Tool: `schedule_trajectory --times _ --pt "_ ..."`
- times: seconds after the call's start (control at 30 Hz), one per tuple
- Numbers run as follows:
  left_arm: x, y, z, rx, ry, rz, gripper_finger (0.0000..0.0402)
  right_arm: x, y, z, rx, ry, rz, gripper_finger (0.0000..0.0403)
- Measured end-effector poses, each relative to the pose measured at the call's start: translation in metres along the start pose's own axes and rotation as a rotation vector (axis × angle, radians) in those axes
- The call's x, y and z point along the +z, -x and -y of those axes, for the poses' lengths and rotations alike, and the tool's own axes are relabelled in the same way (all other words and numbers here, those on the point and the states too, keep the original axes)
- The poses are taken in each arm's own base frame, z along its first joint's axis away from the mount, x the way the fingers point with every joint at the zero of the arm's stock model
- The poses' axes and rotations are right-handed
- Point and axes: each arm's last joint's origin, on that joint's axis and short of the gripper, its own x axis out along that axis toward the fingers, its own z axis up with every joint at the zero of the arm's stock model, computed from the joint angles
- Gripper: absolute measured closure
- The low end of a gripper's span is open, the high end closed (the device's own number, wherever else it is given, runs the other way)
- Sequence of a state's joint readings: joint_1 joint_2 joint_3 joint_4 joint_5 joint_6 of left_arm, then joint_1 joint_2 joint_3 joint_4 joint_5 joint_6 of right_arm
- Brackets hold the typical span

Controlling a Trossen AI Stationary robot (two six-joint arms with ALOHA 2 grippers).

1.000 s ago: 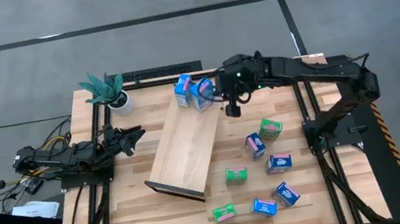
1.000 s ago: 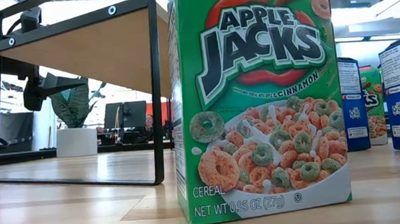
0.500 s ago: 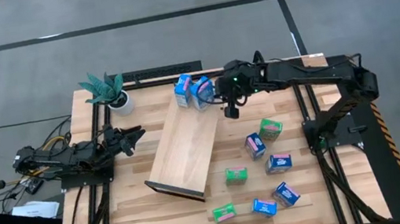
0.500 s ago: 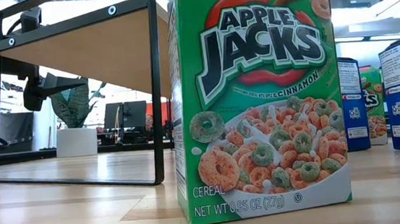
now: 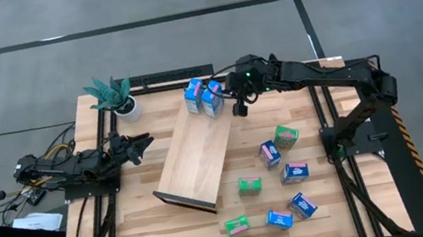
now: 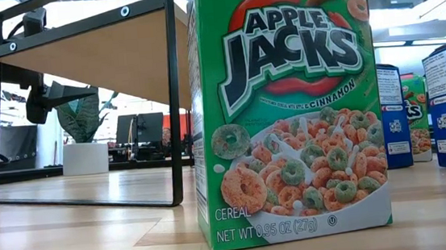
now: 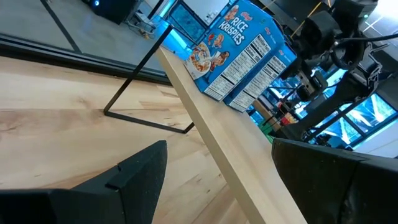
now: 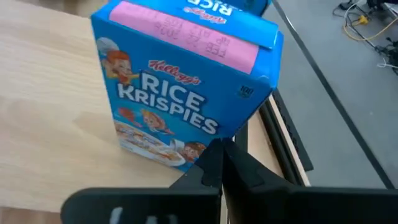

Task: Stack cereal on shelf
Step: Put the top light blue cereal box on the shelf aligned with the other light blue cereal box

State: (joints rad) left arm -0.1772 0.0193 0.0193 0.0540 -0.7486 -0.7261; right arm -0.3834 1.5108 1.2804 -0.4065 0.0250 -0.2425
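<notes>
Wooden shelf [image 5: 197,158] lies slantwise mid-table; everything else is placed from it. Just to its left, the left gripper [image 5: 138,145] waits with its fingers [image 7: 134,177] spread apart and holding nothing. By the shelf's far-left side stands a potted plant [image 5: 113,96]. Two blue cereal cartons [image 5: 193,93] [image 5: 211,98] stand side by side on its far end. Just right of them the right gripper [image 5: 237,109] hovers with its fingers [image 8: 214,167] pressed together, empty. To the right and near side, seven cartons sit on the table: four blue [image 5: 269,153], three green [image 5: 285,135].
</notes>
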Motion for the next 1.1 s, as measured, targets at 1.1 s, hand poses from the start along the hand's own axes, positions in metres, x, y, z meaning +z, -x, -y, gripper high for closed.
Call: schedule_trajectory --times 1.1 --pt "0.0 0.0 0.0 0.009 0.006 0.007 0.0122 -0.016 -0.044 -0.031 0.084 -0.001 -0.146 0.0384"
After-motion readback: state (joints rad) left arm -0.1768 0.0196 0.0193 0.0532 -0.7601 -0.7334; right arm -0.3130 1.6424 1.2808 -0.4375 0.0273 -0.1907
